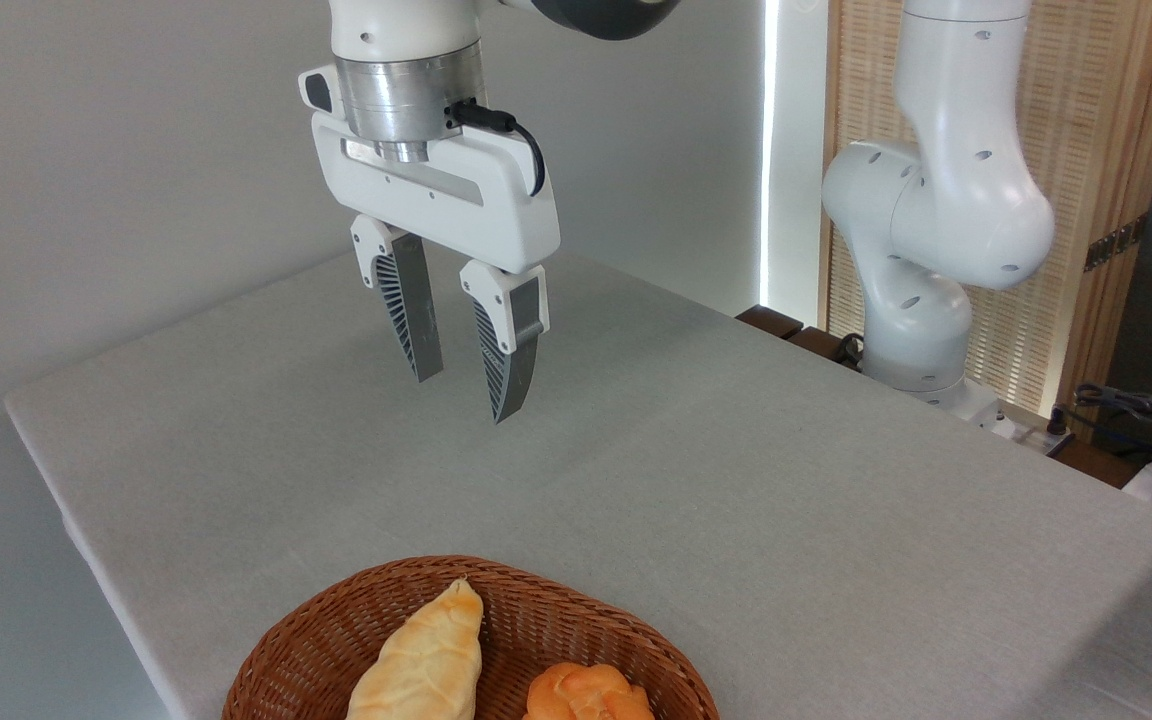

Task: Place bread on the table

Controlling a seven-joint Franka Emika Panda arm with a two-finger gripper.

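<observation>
The bread, a long pale golden roll with a pointed tip, lies inside a brown wicker basket at the bottom edge of the view; its lower end is cut off by the frame. My gripper hangs open and empty high above the light grey table, well behind the basket and apart from the bread. Its two ribbed fingers point down with a clear gap between them.
A round orange bun sits in the basket to the right of the bread. The arm's white base stands past the table's far right edge, with cables beside it. A grey wall runs behind the table.
</observation>
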